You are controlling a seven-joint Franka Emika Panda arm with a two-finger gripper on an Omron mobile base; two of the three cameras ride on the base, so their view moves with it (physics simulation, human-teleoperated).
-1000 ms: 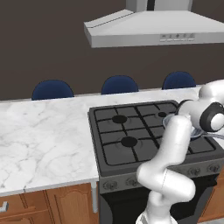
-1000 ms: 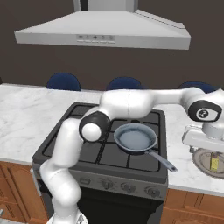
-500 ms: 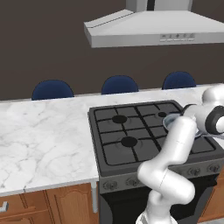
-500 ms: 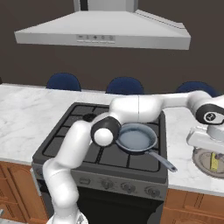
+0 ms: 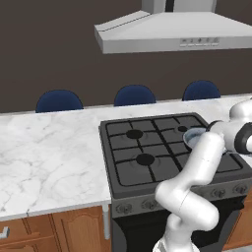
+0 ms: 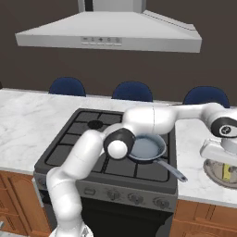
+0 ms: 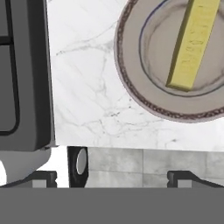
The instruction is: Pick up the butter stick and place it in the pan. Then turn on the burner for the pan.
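While the white marble counter [image 6: 28,115] spread left of the claw [image 6: 221,155], the round grey-blue metal frying pan [image 6: 146,147] sat on the black stove [image 6: 78,139] beside it. Below the claw, whose opening I cannot tell, the pale-yellow butter stick [image 7: 192,43] lay in a round grey plate [image 7: 131,74].

White marble counter [image 6: 32,120] with grey veins, running on both sides of the black stove [image 6: 88,139], above brown wooden cabinets [image 5: 44,231]. On the stove grates, the pan [image 6: 147,148], handle toward the front right. On the counter right of the stove, a round grey plate [image 7: 131,74] with dark rim, near the counter edge, carrying the butter stick [image 7: 192,43].
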